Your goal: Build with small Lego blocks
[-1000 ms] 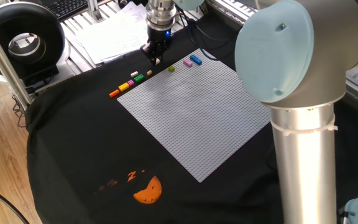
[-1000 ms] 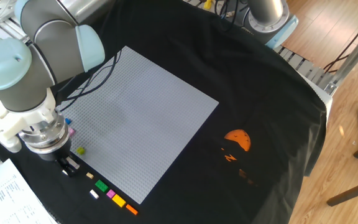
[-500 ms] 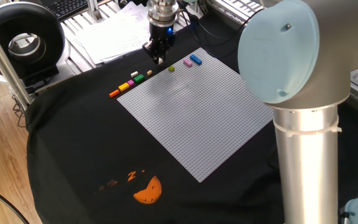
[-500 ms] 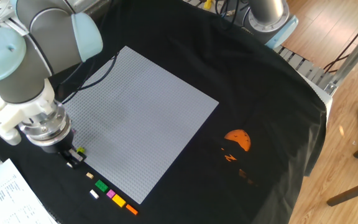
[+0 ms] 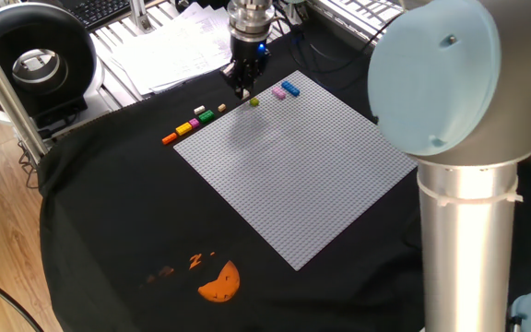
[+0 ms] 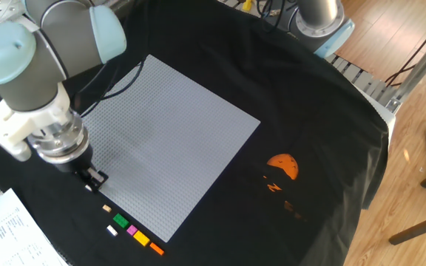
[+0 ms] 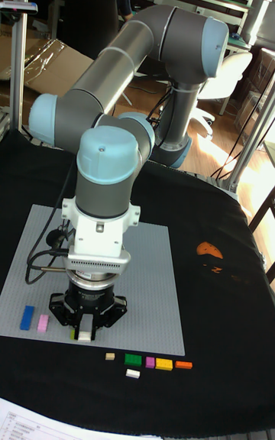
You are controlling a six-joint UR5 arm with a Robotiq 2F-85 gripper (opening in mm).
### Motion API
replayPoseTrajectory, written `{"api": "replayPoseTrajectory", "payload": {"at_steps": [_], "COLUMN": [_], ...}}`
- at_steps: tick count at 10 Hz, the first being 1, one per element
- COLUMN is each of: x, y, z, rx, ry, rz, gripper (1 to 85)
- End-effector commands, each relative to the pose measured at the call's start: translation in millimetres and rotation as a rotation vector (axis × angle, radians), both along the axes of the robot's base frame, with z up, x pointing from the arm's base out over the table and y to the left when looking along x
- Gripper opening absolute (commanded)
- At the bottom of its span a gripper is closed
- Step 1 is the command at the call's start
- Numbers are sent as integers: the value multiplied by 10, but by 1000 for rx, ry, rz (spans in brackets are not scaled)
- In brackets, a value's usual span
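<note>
I see the small bricks [image 5: 194, 123] lined up on the black cloth [image 5: 109, 212] just off the grey baseplate [image 5: 293, 157] edge; three more sit on its corner. My tool [image 5: 243, 90] hangs low beside the yellow-green brick [image 5: 254, 101]; it appears to be holding a small white brick.

Blocks [image 5: 194, 123] in row beside baseplate [image 5: 293, 166] edge, hand [image 5: 243, 91] over baseplate corner

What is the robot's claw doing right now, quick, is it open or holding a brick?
Gripper: low over the grey baseplate edge; it is nearly shut and appears to be holding a small white brick.
</note>
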State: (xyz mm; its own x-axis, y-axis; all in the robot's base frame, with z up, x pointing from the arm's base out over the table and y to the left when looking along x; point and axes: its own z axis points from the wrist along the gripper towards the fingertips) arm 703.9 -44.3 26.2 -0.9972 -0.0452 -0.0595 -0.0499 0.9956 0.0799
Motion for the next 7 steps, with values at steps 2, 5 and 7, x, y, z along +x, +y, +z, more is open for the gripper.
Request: {"api": "replayPoseTrajectory", "payload": {"at_steps": [2,5,7], "x": [-214,-361,-424], "y": [-153,-298,-378], "z": [-16,1,-28], "rx": [14,17,16], "ry": [7,6,1], "rz": [18,53,71], "gripper": [147,157,160]}}
